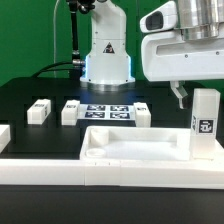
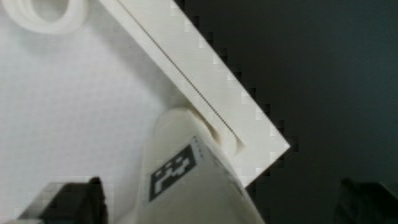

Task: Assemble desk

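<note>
While the black tabletop carries everything, the big piece is the white desk panel, lying flat near the front with its rim up and its long axis running across the exterior view, left to right. One upright leg stands in the panel's corner at the exterior view's right, long axis vertical, tag facing the camera. The wrist view shows it tucked right against the rim. I'd guess that's roughly a quarter of the job: three loose legs lie behind the panel, on both sides of the marker board, so they'd need seating too. Jaws are spread wide, hovering just above that corner, not pinching anything as far as I can tell.
</note>
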You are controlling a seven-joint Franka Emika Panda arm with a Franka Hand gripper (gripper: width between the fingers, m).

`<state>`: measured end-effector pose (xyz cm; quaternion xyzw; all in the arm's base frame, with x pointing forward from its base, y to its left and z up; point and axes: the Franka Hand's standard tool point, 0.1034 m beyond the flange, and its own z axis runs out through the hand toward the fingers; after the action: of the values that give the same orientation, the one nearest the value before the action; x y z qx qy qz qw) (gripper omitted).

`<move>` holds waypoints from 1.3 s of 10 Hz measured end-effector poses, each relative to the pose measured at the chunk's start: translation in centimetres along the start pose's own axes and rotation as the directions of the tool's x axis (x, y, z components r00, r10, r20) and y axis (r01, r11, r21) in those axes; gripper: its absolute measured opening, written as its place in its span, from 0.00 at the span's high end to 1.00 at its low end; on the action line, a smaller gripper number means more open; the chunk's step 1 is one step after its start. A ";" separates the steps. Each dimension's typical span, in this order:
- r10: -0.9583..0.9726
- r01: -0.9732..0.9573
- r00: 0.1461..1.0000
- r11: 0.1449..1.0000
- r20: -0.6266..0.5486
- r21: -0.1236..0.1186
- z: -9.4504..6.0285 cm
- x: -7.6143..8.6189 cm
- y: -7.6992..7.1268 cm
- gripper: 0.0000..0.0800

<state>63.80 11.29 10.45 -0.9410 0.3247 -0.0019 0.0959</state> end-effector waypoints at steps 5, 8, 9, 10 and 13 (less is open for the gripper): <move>-0.425 0.425 0.905 0.903 0.010 -0.066 -0.7 1.2 -0.2 0.20; -0.229 0.228 0.973 0.971 -0.002 -0.068 -0.7 1.3 0.0 0.63; -0.108 0.107 0.994 0.992 -0.009 -0.064 -0.7 1.4 0.1 0.63; 0.029 -0.030 0.999 0.998 -0.013 -0.053 -0.8 1.6 0.2 0.63; 0.507 -0.507 0.862 0.862 0.006 0.005 -0.7 1.8 0.7 0.63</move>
<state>64.72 9.56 10.95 -0.8224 0.5601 0.0243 0.0966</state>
